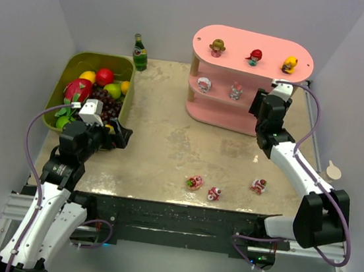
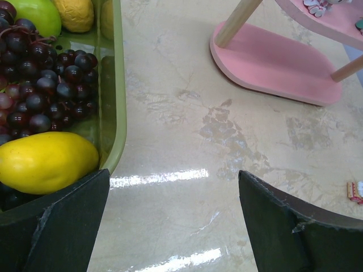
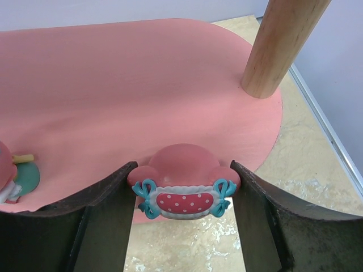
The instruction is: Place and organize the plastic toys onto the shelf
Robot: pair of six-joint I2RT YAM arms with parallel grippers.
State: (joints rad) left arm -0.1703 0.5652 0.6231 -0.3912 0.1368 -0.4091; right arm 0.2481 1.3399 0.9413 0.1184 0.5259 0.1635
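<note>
The pink shelf (image 1: 253, 46) stands at the back right. Three plastic toys line its top board: a brown-haired one (image 1: 217, 47), a red one (image 1: 254, 56) and a yellow one (image 1: 289, 63). Two more (image 1: 204, 84) (image 1: 236, 91) sit on the middle tier. Three toys (image 1: 194, 182) (image 1: 214, 194) (image 1: 258, 185) lie on the table near the front. My right gripper (image 3: 182, 192) is opening around a pink toy with a polka-dot bow (image 3: 184, 167), just at the edge of the middle board (image 3: 142, 85) by a wooden post (image 3: 281, 45). My left gripper (image 2: 173, 221) hangs open over bare table beside the bin.
An olive-green bin (image 1: 105, 57) of toy fruit, grapes (image 2: 51, 85) and a yellow fruit (image 2: 45, 161) among them, sits at the back left. A green bottle (image 1: 140, 52) stands behind it. A small round wooden piece (image 1: 334, 172) lies off the table's right side.
</note>
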